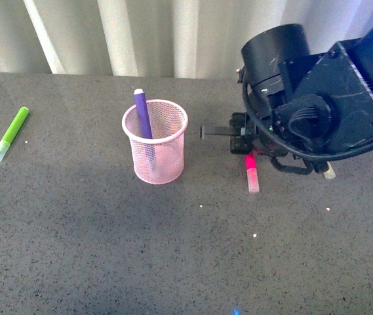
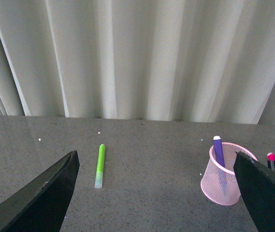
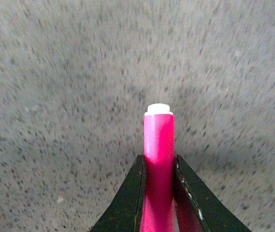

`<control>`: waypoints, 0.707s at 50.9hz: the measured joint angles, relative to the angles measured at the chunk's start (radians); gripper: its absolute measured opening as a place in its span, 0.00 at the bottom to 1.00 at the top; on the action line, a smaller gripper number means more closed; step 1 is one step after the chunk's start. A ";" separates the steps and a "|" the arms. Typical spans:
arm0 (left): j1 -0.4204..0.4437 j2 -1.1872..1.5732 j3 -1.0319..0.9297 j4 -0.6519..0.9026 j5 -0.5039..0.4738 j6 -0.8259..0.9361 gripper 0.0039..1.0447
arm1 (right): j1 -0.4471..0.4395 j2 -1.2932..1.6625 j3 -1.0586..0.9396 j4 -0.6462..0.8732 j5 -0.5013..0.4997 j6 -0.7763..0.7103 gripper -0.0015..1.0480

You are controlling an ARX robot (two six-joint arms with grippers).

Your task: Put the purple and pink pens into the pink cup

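The pink cup (image 1: 155,141) stands on the grey table, with the purple pen (image 1: 142,113) upright inside it, leaning on the far rim. The left wrist view shows the same cup (image 2: 222,176) and purple pen (image 2: 218,151). Right of the cup, my right gripper (image 1: 248,155) is shut on the pink pen (image 1: 252,172), whose clear cap points toward the table's front. In the right wrist view the pink pen (image 3: 158,145) sits squeezed between both fingers. My left gripper (image 2: 159,188) is open, well back from the cup and holding nothing; the front view does not show it.
A lime-green marker (image 1: 10,133) lies on the table at the far left, also seen as the green marker (image 2: 99,165) in the left wrist view. A yellowish marker tip (image 1: 329,172) pokes out under the right arm. Pale curtains hang behind the table.
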 joint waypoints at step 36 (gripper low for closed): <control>0.000 0.000 0.000 0.000 0.000 0.000 0.94 | 0.203 -0.180 -0.293 0.982 -0.131 -0.496 0.11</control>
